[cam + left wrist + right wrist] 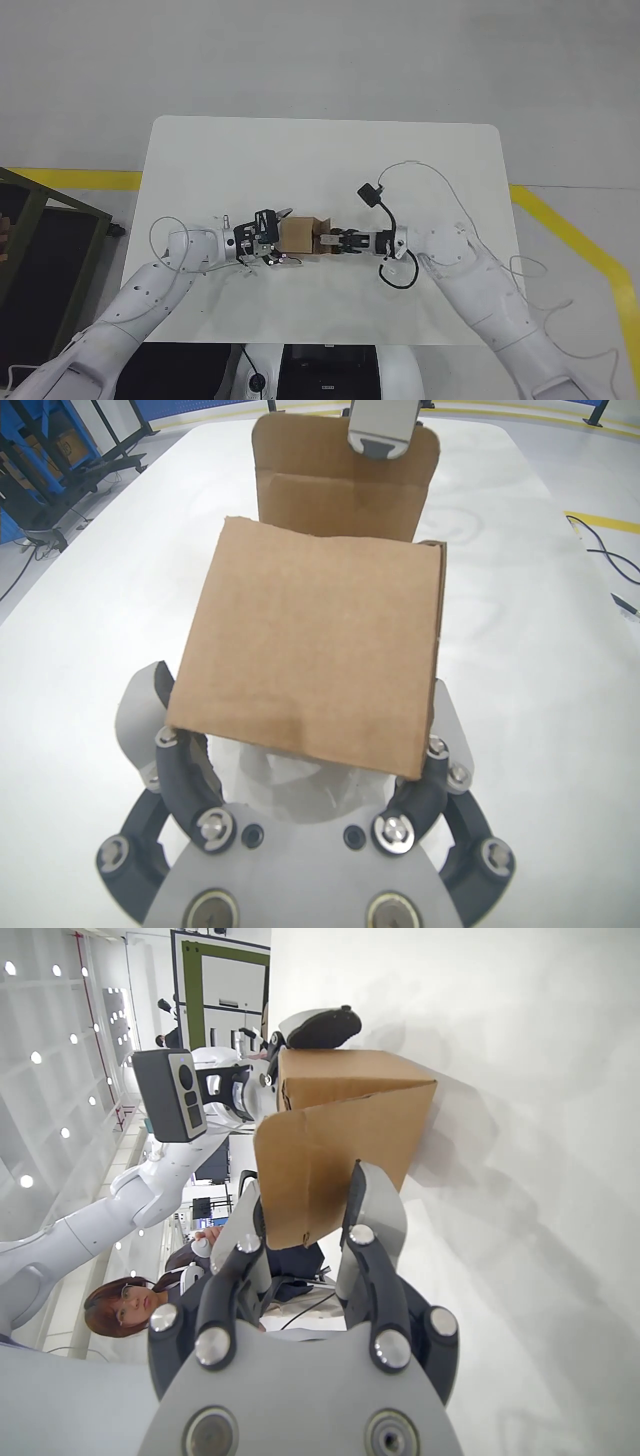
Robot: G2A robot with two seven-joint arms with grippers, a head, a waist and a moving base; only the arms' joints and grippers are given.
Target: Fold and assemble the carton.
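Cardboard sits loosely in both claws. The left gripper (300, 720) stands open around the small brown cardboard carton (310, 640), one finger beside each side wall. The right gripper (305, 1213) has the carton's raised rounded end flap (305, 1168) between its part-open metal fingers. The carton is between the two grippers over the white rounded table (320, 150), near its middle; I cannot tell whether it touches the tabletop.

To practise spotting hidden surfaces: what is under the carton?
The white table lies under the carton. The patch directly beneath is covered, so contact between them cannot be judged.
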